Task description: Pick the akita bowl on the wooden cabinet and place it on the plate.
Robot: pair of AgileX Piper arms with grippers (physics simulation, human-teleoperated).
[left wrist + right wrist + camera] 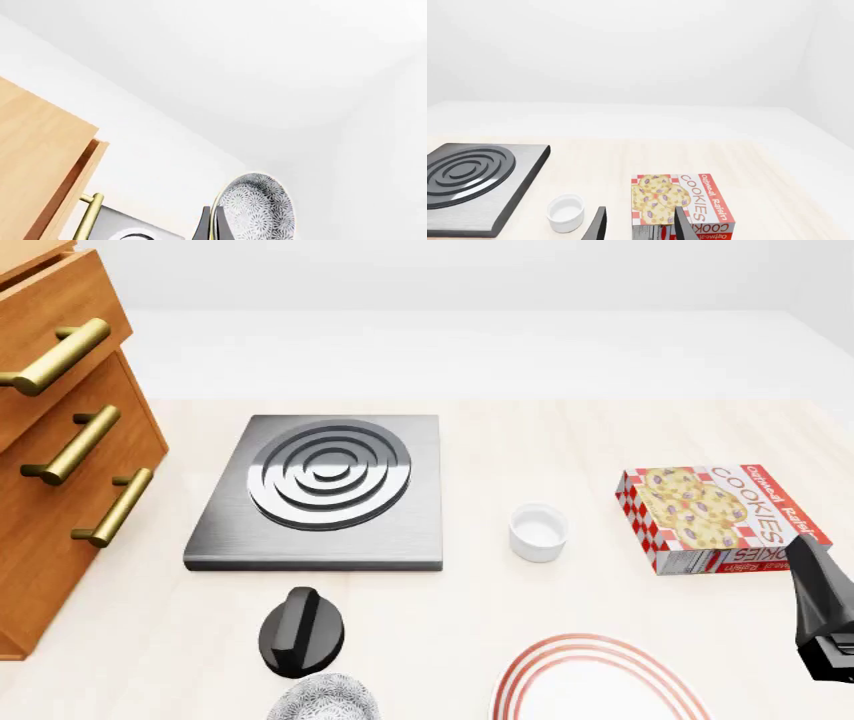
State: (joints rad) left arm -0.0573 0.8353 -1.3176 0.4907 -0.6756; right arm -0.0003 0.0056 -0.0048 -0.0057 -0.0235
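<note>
- Akita bowl (257, 207) is clamped by its rim between the fingers of the left gripper (304, 630), off the wooden cabinet (60, 440), held up high at the far left.
- Step judged: carry phase, pick done, placing not yet done.
- Plate (601, 685) lies near-right of the bowl, well apart.
- Next move calls for a rightward carry over the plate, then lowering + release.
- Right gripper (637, 225): fingers apart, nothing held, by the cookie box (721, 515).
</note>
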